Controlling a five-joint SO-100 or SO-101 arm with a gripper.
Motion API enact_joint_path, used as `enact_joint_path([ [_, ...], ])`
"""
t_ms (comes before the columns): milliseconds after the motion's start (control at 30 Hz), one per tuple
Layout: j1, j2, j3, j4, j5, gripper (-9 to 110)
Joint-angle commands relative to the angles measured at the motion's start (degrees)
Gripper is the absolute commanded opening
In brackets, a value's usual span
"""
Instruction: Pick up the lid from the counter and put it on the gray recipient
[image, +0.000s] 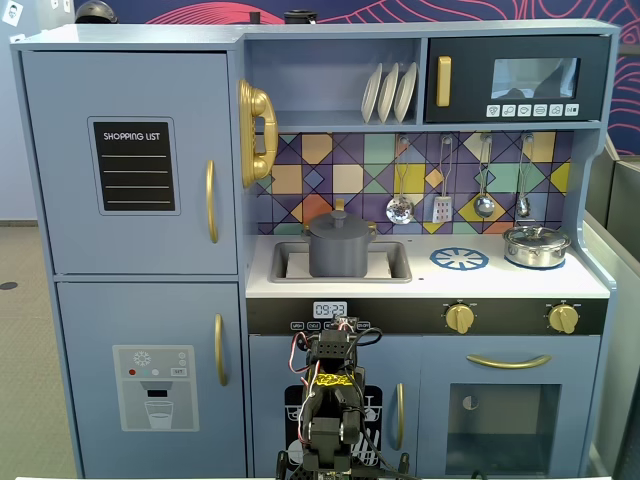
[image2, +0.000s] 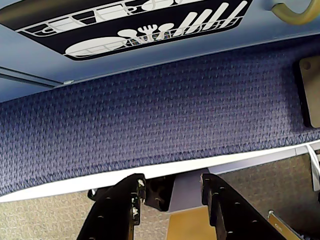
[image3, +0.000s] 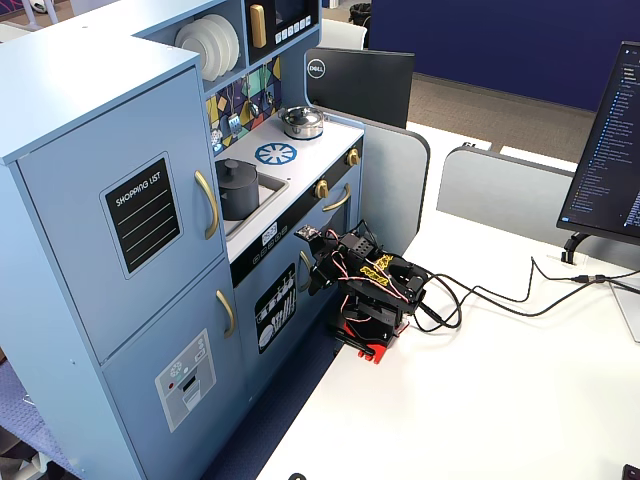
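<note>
Here there is one matte dark-gray lid (image: 338, 219), one gray recipient (image: 338, 252) and one shiny silver pot (image: 536, 246); the lid sits on top of the gray recipient, which stands in the sink (image: 394, 262) of the toy kitchen. The lid is a flat round disc with a small knob at its centre (about as wide as the pot under it); the recipient is a plain cylinder with small side handles, and in the angled fixed view (image3: 237, 189) it shows the same dull finish. The silver pot stands at the right end of the white counter (image: 430, 283), well apart from the sink, beside one blue-white round burner print (image: 459, 259). Three white plates (image: 389, 92) stand on edge on the shelf; four metal utensils (image: 400, 208) hang against the coloured tile wall; two gold knobs (image: 459, 317) are set into the dark front strip. The arm is folded low in front of the cabinet; in the wrist view its gripper (image2: 172, 192) has its two black fingers apart with nothing between them, over blue woven carpet (image2: 150, 125).
</note>
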Motion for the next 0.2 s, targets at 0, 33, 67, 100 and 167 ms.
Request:
enact_joint_path([
  [0, 1.14, -0.35, 0.18, 10.46, -0.18, 6],
  [33, 1.14, -0.35, 0.18, 10.46, -0.18, 6],
  [67, 1.14, -0.35, 0.18, 10.46, -0.18, 6],
  [100, 1.14, -0.35, 0.18, 10.46, -0.18, 6],
  [167, 1.14, -0.35, 0.18, 10.46, -0.18, 6],
])
